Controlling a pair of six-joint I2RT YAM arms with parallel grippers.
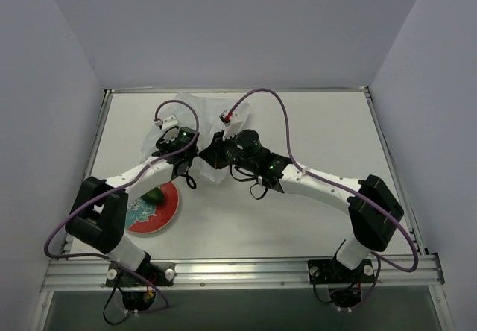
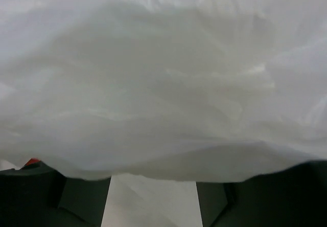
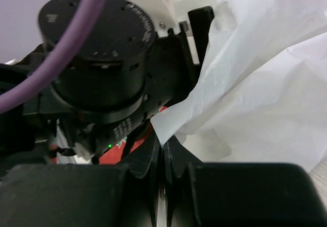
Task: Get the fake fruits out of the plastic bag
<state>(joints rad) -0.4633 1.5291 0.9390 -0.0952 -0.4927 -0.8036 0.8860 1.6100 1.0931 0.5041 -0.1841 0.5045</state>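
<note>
Btwn R claw [image 3: 162,150] tips: bag [image 3: 255,84] edge.

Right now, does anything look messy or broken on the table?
Nothing is spilled or broken. The thin white plastic bag is just bunched up and crumpled near the middle of the white table, with the right gripper pinching a corner of it.

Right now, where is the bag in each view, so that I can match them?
Top: bag left of centre, in the far half of the table.
Left wrist: bag fills almost everything.
Right wrist: bag in the right half, its corner in the shut jaws of the right gripper.
Landmark: left arm's black wrist, beside the bag in top and right wrist views.
</note>
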